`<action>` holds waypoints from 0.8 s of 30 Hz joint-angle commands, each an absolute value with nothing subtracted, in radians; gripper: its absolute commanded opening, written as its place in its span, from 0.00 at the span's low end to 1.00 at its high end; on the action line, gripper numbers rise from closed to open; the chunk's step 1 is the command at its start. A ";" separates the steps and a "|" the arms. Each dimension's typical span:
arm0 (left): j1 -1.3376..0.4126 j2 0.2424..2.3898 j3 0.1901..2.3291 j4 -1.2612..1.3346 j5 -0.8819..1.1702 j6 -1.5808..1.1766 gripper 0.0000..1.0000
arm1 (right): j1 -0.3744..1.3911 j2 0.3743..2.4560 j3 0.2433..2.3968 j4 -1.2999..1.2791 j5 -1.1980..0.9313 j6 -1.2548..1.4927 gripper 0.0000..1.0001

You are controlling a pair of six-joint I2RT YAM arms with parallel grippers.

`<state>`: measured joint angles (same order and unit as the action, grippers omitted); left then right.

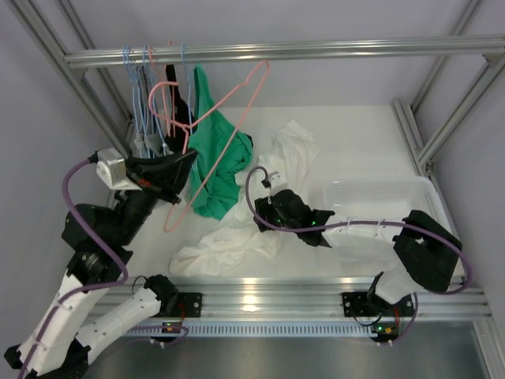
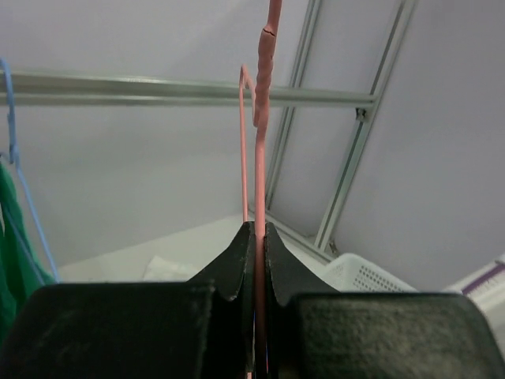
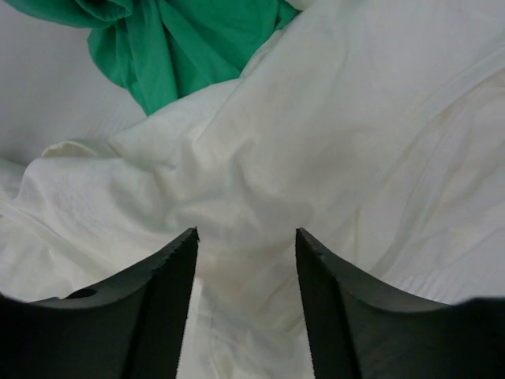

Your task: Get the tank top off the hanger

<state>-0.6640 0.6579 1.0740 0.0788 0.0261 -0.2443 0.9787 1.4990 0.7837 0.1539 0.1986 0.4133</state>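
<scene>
My left gripper (image 1: 186,163) (image 2: 259,226) is shut on the thin wire of a bare pink hanger (image 1: 265,63) (image 2: 262,158), holding it up off the table in front of the rail. A white garment, which I take to be the tank top (image 1: 237,233) (image 3: 316,142), lies crumpled on the table and is off the hanger. My right gripper (image 1: 267,208) (image 3: 246,233) hovers just over that white cloth. It is open, and nothing sits between its fingers.
A green garment (image 1: 217,162) (image 3: 181,47) hangs from the metal rail (image 1: 316,49) behind the pink hanger. Blue and pink hangers (image 1: 146,95) and a black garment (image 1: 178,95) crowd the rail's left end. A white mesh basket (image 1: 379,193) (image 2: 363,276) stands at the right.
</scene>
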 commanded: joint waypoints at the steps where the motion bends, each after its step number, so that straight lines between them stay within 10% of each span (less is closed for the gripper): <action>1: -0.667 0.542 1.057 -0.207 0.032 -0.258 0.00 | 0.957 1.465 0.787 0.127 0.255 0.388 0.58; 24: -0.669 1.186 1.623 -0.416 -0.352 -0.365 0.00 | 0.830 1.059 0.601 0.002 0.342 0.459 0.79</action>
